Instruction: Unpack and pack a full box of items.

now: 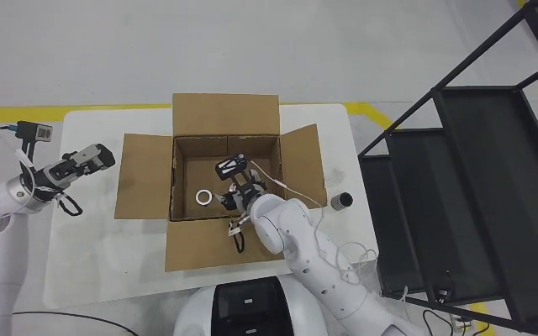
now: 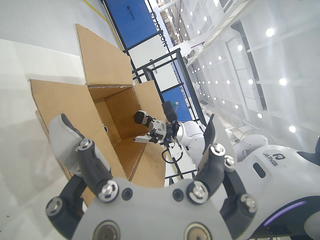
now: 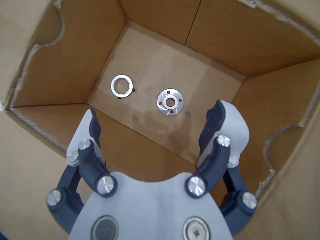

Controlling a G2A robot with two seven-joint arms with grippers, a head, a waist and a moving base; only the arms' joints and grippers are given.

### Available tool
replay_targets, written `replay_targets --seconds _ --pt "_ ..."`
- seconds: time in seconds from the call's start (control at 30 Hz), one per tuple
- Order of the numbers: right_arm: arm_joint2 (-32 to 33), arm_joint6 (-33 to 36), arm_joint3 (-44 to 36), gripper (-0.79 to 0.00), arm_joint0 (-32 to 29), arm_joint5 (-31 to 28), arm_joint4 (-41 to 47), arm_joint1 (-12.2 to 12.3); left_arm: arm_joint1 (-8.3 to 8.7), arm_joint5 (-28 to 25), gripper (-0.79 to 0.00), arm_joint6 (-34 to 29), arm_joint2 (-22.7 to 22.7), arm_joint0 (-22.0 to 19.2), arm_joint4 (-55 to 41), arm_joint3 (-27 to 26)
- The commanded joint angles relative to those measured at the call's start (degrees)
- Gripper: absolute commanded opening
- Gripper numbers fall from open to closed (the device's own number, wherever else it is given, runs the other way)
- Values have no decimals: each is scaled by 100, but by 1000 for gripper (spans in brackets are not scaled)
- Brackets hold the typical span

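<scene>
- Cardboard box (image 1: 225, 113) stands open in the middle of the worktop (image 1: 84, 244), with all four flaps folded outward.
- On its floor we see two flat metal parts: a plain ring (image 3: 121, 86) toward the left wall, and a disc with holes (image 3: 170, 101) more to the middle. They lie apart and do not touch.
- Our right hand (image 3: 155, 114) hangs in the box mouth, above the floor, with the fingers spread wide and holding nothing.
- The disc lies straight ahead of this hand, just beyond the gap between the fingers and lower down. The ring is farther off, to the left side.
- Both parts are round and flat, so neither has a long axis. We judge the grip must take the disc across its rim, and such a thin part may slip on the cardboard.
- Our left hand (image 1: 92, 158) is outside the box, over the left of the worktop and well apart, also released and empty. The right hand is clearly the nearer one.
- A small dark cylinder (image 1: 342, 201) stands on the worktop to the right of the box, so we judge the unpacking is partly done.
</scene>
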Motion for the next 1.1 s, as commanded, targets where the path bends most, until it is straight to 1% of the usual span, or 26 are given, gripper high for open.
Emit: replay_targets --seconds 0.0,0.07,0.13,0.17,0.2,0.3,0.37,0.43,0.57,0.6,0.63,0.7,0.73,0.8,0.83,0.9,0.93,0.97,1.03,1.07 --pt "-34 107 426 0 207 31 135 -35 0 0 0 0 0 0 0 0" --pt "-68 214 808 0 403 32 201 -65 0 0 0 0 0 0 0 0" --pt "-65 151 1100 -3 526 130 405 -103 0 0 0 0 0 0 0 0" --pt "-78 103 1233 -108 591 195 428 -120 0 0 0 0 0 0 0 0" --pt "-98 67 1327 -148 648 257 501 -142 0 0 0 0 0 0 0 0" --pt "-171 9 1594 -126 848 423 637 -205 0 0 0 0 0 0 0 0" --pt "-220 9 1756 -166 987 543 713 -249 0 0 0 0 0 0 0 0" --pt "-273 64 1910 -142 1124 660 790 -294 0 0 0 0 0 0 0 0" --pt "-352 238 2220 -139 1374 888 896 -372 0 0 0 0 0 0 0 0" --pt "-364 284 2276 -111 1420 946 930 -389 0 0 0 0 0 0 0 0" --pt "-366 329 2322 -114 1458 990 984 -405 0 0 0 0 0 0 0 0" --pt "-363 399 2431 -142 1534 1087 1010 -427 0 0 0 0 0 0 0 0" --pt "-359 435 2478 -179 1564 1110 1050 -438 0 0 0 0 0 0 0 0" --pt "-343 448 2583 -215 1616 1185 1108 -457 0 0 0 0 0 0 0 0" --pt "-347 449 2637 -243 1641 1180 1134 -467 0 0 0 0 0 0 0 0" --pt "-363 456 2732 -265 1688 1176 1174 -486 0 0 0 0 0 0 0 0" --pt "-373 459 2774 -299 1708 1168 1196 -496 0 0 0 0 0 0 0 0" --pt "-382 454 2820 -308 1727 1171 1208 -506 0 0 0 0 0 0 0 0" --pt "-403 453 2913 -357 1767 1191 1229 -526 0 0 0 0 0 0 0 0" --pt "-407 445 2957 -363 1787 1212 1251 -536 0 0 0 0 0 0 0 0"
